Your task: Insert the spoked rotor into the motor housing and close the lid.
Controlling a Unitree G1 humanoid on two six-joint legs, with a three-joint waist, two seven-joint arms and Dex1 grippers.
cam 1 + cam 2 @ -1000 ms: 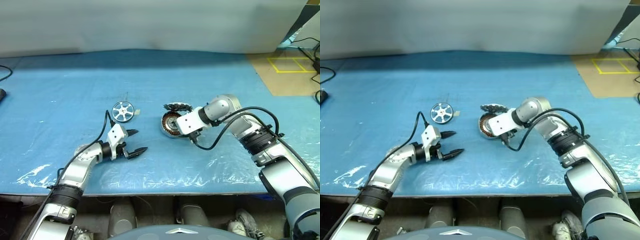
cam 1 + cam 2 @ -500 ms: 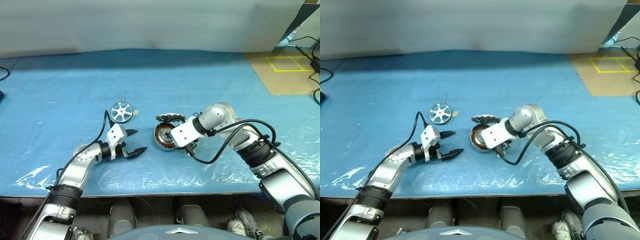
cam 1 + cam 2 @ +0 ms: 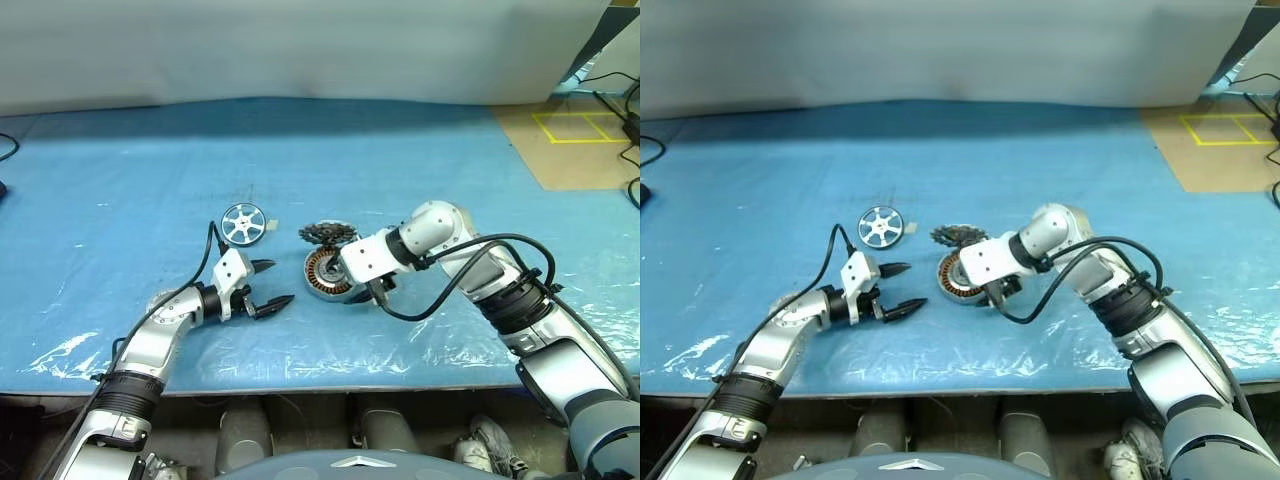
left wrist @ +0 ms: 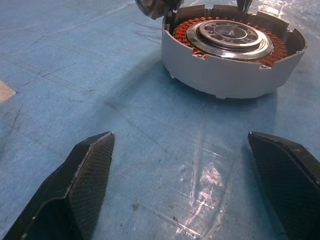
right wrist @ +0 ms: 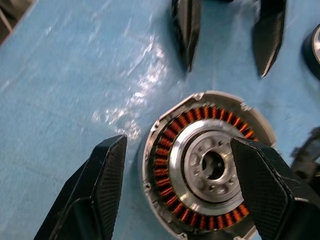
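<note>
- One spoked rotor (image 3: 244,222), a small flat silver-white metal wheel with open gaps between its spokes, lies flat on the blue plastic-covered table (image 3: 120,180), well apart from both grippers' fingers.
- One motor housing (image 3: 327,273), a round shallow silver-rimmed can, sits upright on the table to the rotor's right; inside it a copper-coloured winding ring surrounds a silver centre hub, and no rotor is in it.
- One dark toothed round part (image 3: 326,235) sits just behind the housing, touching or nearly touching its rim; I cannot tell which.
- Two grippers are in view.
- The right gripper (image 5: 175,187) hangs over the housing, pointing down at it; its black fingers stand spread in the right wrist view, one outside the can and the other over its rim and winding, gripping nothing.
- The left gripper (image 3: 272,284) hovers low over the table near the housing's left side, its two black fingers spread wide and empty, aimed toward the housing.
</note>
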